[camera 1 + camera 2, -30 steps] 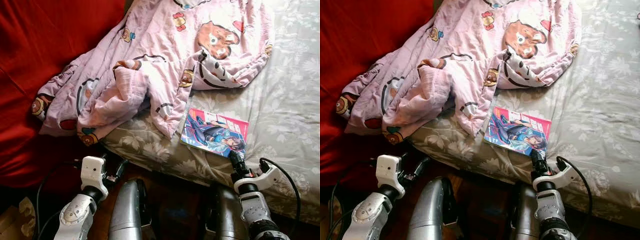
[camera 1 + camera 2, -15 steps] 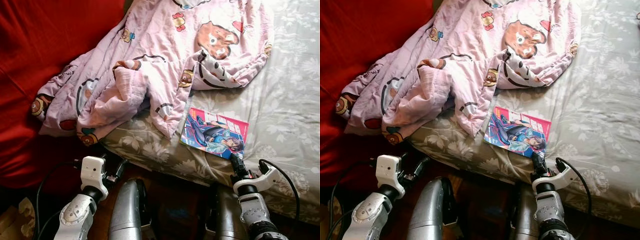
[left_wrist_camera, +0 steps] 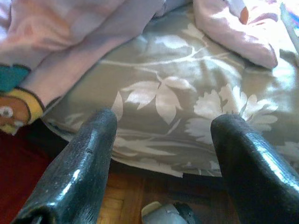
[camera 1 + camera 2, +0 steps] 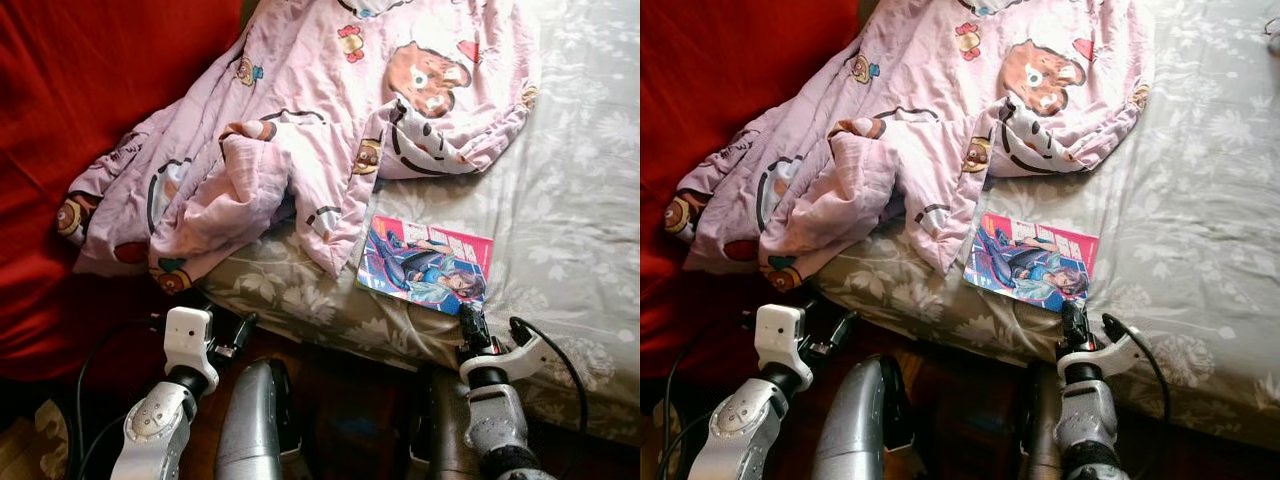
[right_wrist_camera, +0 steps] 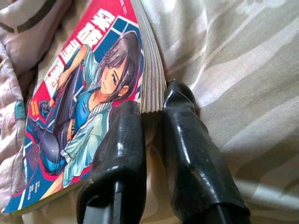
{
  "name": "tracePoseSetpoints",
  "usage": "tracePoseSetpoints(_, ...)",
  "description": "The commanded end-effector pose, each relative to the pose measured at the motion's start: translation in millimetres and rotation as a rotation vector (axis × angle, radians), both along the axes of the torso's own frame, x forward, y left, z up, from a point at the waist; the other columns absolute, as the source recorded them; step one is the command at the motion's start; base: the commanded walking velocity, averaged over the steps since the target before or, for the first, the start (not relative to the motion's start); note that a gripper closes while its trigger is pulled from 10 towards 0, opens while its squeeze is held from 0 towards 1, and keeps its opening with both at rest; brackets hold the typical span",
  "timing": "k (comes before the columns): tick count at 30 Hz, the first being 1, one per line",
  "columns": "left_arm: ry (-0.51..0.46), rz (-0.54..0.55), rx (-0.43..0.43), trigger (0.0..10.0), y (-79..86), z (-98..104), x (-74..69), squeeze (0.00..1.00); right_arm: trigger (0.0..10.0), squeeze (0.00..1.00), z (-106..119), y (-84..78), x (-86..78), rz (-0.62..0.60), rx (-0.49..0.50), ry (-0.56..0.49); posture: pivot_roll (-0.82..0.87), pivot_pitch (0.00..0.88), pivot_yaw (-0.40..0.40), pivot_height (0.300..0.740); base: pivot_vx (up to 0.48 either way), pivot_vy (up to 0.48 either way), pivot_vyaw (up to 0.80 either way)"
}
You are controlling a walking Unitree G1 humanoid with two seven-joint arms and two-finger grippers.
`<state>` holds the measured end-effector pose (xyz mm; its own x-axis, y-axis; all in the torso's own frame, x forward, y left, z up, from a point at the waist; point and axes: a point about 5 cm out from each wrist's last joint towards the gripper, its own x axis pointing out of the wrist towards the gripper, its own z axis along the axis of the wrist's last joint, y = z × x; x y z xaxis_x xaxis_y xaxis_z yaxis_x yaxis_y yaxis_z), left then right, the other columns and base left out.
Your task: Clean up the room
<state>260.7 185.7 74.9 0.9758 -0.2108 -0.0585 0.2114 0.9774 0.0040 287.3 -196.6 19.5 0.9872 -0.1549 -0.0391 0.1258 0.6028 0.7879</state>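
Note:
A comic book [image 4: 425, 265] with a red and blue cover lies flat on the grey floral bed sheet [image 4: 570, 200], close to the bed's near edge. My right gripper [image 4: 468, 322] reaches its near corner from below the edge. In the right wrist view the two fingers [image 5: 124, 140] sit close together on the book's [image 5: 84, 93] page edge, one over the cover, one against the sheet. My left gripper [image 4: 235, 335] is open beside the bed's edge, under the pink cartoon blanket [image 4: 300, 120], with nothing between its fingers [image 3: 88, 154].
The crumpled pink blanket covers the bed's left and far part, and one fold lies next to the book. A red cloth [image 4: 80, 80] hangs on the left. Dark wooden floor [image 4: 340, 400] shows below the bed edge, between my arms.
The whole picture has shifted slightly, so the camera moved. My right gripper stays at the book's near corner, a touch closer in. The left arm has not moved.

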Motion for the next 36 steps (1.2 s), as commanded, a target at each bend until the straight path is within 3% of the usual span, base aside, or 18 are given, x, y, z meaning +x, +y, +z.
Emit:
tracePoseSetpoints(1, 0.038, 0.016, 0.013, 10.0, 3.7, -10, -5.3, 0.0, 0.0, 0.0, -7, -7.7, -11.8, -0.069, -0.005, 0.029, 0.14, 0.288, 0.085, 0.575, 0.0, 0.0, 0.0)
tracePoseSetpoints(4, 0.036, 0.017, 0.005, 10.0, 0.5, -11, -2.9, 0.0, 0.0, 0.0, -5, -5.1, -22.2, -0.105, -0.025, 0.021, 0.13, 0.284, 0.08, 0.575, 0.0, 0.0, 0.0)
tracePoseSetpoints(12, 0.03, 0.025, 0.004, 10.0, 0.4, -13, -0.7, 0.0, 0.0, 0.0, 16, -10.0, -19.7, -0.176, -0.057, -0.028, 0.13, 0.266, 0.067, 0.575, 0.0, 0.0, 0.0)
tracePoseSetpoints(15, 0.023, 0.032, 0.003, 10.0, 0.0, -13, 1.6, 0.0, 0.0, 0.0, 26, -17.8, -21.1, -0.286, 0.066, -0.037, 0.12, 0.259, 0.062, 0.575, 0.0, 0.0, 0.0)
tracePoseSetpoints(19, 0.021, 0.03, 0.001, 10.0, -1.7, -13, 2.4, 0.0, 0.0, 0.0, 31, -19.5, -20.6, -0.302, 0.102, -0.058, 0.12, 0.256, 0.062, 0.575, 0.0, 0.0, 0.0)
tracePoseSetpoints(20, 0.018, 0.028, 0.0, 10.0, -2.7, -14, 2.8, 0.0, 0.0, 0.0, 25, -23.9, -22.3, -0.35, 0.248, -0.042, 0.11, 0.253, 0.06, 0.575, 0.0, 0.0, 0.0)
tracePoseSetpoints(22, 0.016, 0.028, 0.0, 10.0, -3.2, -14, 3.1, 0.0, 0.0, 0.0, 16, -26.9, -25.4, -0.378, 0.323, 0.0, 0.11, 0.25, 0.057, 0.575, 0.0, 0.0, 0.0)
tracePoseSetpoints(27, 0.01, 0.032, 0.0, 10.0, -3.5, -14, 3.5, 0.0, 0.0, 0.0, -7, -25.5, -34.6, -0.36, 0.308, 0.116, 0.12, 0.251, 0.053, 0.575, 0.0, 0.0, 0.0)
tracePoseSetpoints(34, 0.011, 0.035, 0.003, 10.0, -2.5, -17, 1.7, 0.0, 0.0, 0.0, -27, -23.5, -44.0, -0.391, 0.357, 0.23, 0.11, 0.254, 0.052, 0.575, 0.0, 0.0, 0.0)
tracePoseSetpoints(36, 0.011, 0.034, 0.003, 10.0, -3.1, -17, 1.6, 0.0, 0.0, 0.0, -30, -17.9, -41.5, -0.332, 0.328, 0.253, 0.11, 0.255, 0.052, 0.575, 0.0, 0.0, 0.0)
